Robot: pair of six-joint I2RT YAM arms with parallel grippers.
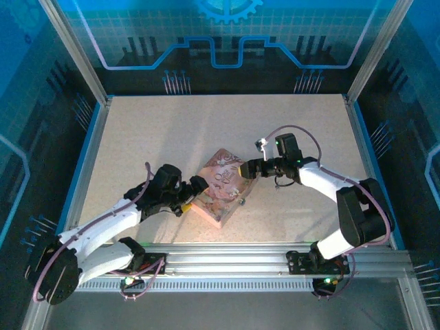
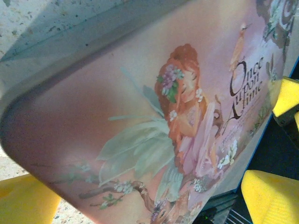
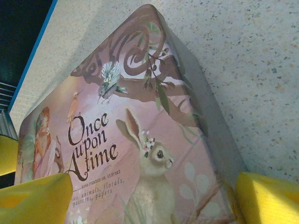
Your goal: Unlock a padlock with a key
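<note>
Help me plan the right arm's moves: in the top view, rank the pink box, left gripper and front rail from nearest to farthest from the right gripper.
1. pink box, centre, at the fingertips of the right gripper.
2. left gripper, at the box's opposite, left side.
3. front rail, across the bottom of the view.

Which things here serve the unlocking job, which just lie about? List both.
Job: left gripper, right gripper, pink box between each one's fingers; perhaps the padlock, a speck on its near edge. Key too small to tell.
Lying about: just fixtures, table, blue walls.
</note>
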